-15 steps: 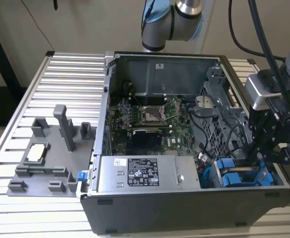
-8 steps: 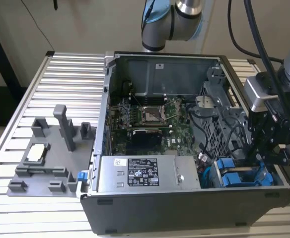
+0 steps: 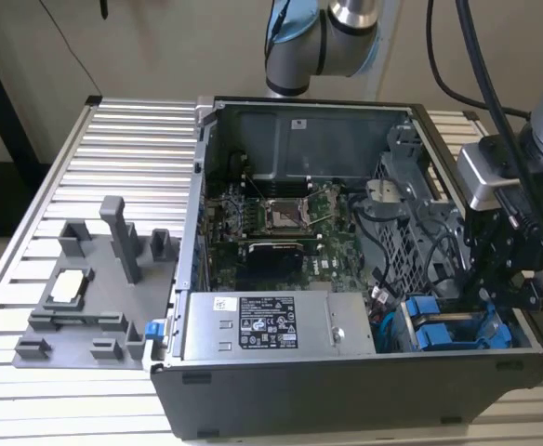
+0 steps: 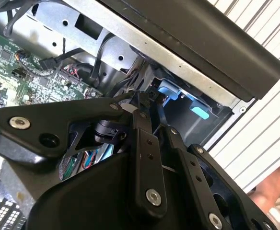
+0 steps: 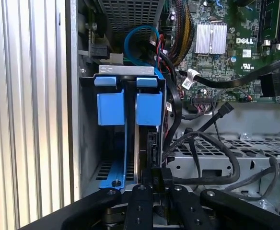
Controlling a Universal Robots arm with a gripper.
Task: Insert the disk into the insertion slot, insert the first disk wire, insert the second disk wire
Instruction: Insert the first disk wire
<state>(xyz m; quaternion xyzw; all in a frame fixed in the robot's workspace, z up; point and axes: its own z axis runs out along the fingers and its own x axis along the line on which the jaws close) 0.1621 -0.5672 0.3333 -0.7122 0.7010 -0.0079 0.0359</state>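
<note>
Grey metal walls of the computer case (image 3: 299, 395) fill the exterior view's middle; toward its right the disk (image 5: 148, 109) sits in the insertion slot (image 5: 125, 70). The gripper (image 5: 158, 188) pinches a black wire plug (image 5: 161, 173) at the disk's edge; I'd keep it square and press gently.

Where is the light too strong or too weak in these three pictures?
First wrist view: the ribbed silver metal table glares almost white. Second wrist view: the black gripper lies in dull shadow, the same table behind it bright. Exterior view: the open grey computer case is evenly lit.
</note>
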